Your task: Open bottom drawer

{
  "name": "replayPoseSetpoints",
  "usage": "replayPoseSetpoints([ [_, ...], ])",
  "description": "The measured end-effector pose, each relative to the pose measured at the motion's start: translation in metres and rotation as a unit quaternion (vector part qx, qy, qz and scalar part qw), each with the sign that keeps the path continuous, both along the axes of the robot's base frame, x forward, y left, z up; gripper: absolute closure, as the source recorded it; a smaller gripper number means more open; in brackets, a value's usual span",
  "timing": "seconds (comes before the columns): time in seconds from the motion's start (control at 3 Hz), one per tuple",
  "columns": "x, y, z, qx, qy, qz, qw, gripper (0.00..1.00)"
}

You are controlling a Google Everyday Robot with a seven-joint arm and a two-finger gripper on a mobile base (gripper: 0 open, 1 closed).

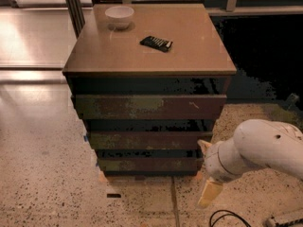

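The bottom drawer is the lowest and narrowest of three dark brown handleless fronts on the cabinet, and it is closed. Above it are the mid-sized front and the widest front, which has a pale scratch. My gripper is on the white arm at the lower right. It sits just right of the bottom drawer's right end, near the floor. Its two beige fingers are apart, one pointing down and one by the mid-sized front's right end. It holds nothing.
A white bowl and a black remote-like object lie on the brown cabinet top. A speckled floor surrounds the cabinet. A black cable lies on the floor below the arm. A dark area is behind right.
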State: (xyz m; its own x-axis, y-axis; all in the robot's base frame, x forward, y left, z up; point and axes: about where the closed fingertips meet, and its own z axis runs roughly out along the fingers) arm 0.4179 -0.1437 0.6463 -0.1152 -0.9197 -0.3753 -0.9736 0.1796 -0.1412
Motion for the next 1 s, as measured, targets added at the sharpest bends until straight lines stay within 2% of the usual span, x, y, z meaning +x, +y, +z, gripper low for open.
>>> replayPoseSetpoints([
  [0.33, 0.007, 0.008, -0.037, -0.020, -0.005, 0.018, 0.9996, 0.00],
  [1.0, 0.008, 0.012, -0.048, -0.016, -0.008, 0.030, 0.9994, 0.00],
])
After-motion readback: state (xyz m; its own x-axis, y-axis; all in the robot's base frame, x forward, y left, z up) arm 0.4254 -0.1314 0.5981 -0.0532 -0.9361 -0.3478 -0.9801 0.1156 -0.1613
